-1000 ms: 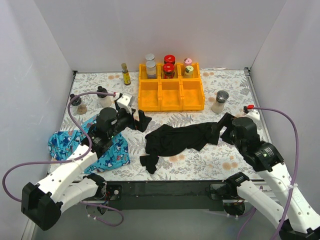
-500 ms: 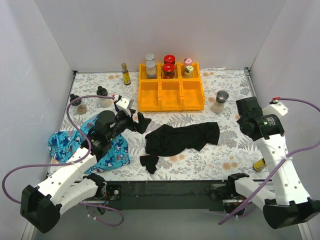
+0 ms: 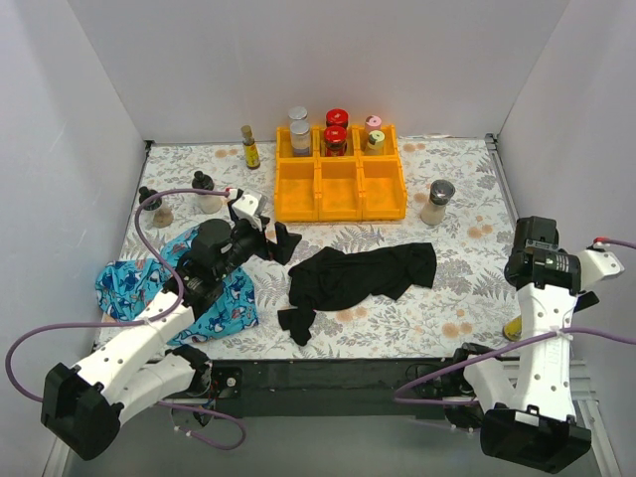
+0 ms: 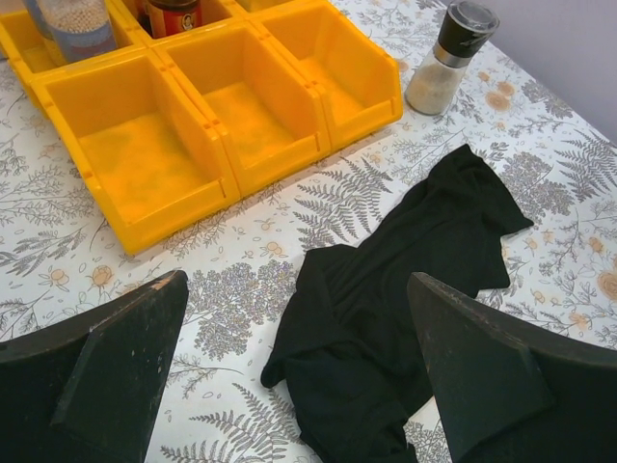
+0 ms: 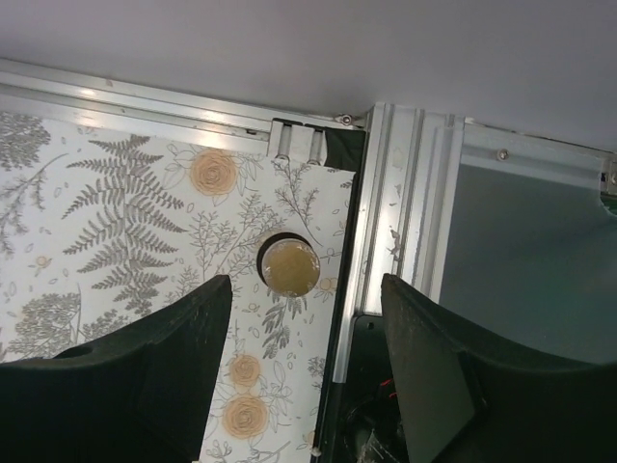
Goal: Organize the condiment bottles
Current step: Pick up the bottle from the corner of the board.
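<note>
— Grey ferns and tan roses are printed all over the table (image 3: 467, 298). What is the biggest thing on it?

— The black garment (image 3: 363, 276), crumpled in the middle. Next is the blue patterned cloth (image 3: 124, 288), bunched at the near left and partly under the left arm.

— And the orange tray (image 3: 340, 194)?

— It sits at the back, in the centre. The condiment bottles in it stand along its back row, in pairs, one behind the other. There are two silver-lidded jars (image 3: 299, 129) on the left and two red-lidded jars (image 3: 336, 132) in the middle. On the right, the pink-lidded jar (image 3: 374, 122) stands behind a yellow-lidded jar (image 3: 375, 142).

— Are any outside it?

— A slim amber bottle (image 3: 250, 149) stands upright just left of the tray. A black-capped shaker (image 3: 436, 202) is near its right front corner. Two small black-capped bottles (image 3: 204, 191) are well off to the left. A yellow-capped bottle (image 5: 289, 268) stands upright at the near right edge, beside the metal rail (image 5: 386, 212).

— What about the grippers?

— The left gripper (image 4: 294, 285) has its jaws spread wide. It hangs over the near end of the black garment, short of the tray, and grips nothing. The right gripper (image 5: 304, 285) points down at a slant with its jaws apart. The yellow cap shows just beyond the gap, and neither finger touches it.
</note>
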`<state>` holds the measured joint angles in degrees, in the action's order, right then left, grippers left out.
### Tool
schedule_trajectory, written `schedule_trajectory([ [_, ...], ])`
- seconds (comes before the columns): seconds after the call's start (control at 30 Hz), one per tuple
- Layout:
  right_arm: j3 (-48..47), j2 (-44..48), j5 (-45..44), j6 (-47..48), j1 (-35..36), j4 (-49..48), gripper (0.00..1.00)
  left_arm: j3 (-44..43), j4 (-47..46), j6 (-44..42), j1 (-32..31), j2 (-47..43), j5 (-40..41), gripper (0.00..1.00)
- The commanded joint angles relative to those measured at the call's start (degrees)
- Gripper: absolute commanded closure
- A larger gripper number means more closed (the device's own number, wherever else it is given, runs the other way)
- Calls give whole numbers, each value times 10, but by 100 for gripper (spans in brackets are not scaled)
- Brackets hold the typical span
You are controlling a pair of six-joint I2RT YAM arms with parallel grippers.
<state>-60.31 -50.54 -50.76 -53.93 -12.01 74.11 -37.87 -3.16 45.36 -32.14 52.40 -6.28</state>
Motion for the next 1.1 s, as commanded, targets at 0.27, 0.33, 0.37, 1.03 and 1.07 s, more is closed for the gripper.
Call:
schedule_trajectory([
  [0.27,53,33,-14,1,-6,-55,29,0,-4,-12,-5,2,22,2],
  [0.33,59,32,-12,-12,-6,-56,29,0,-4,-12,-5,3,23,2],
  [0.37,62,28,-12,-17,-7,-56,29,-1,-4,-12,-5,3,24,2],
  [1.03,135,20,-21,-87,-18,-90,34,-2,-3,-14,-6,7,23,2],
  [1.07,139,23,-21,-88,-18,-92,35,-2,-4,-14,-6,7,22,2],
])
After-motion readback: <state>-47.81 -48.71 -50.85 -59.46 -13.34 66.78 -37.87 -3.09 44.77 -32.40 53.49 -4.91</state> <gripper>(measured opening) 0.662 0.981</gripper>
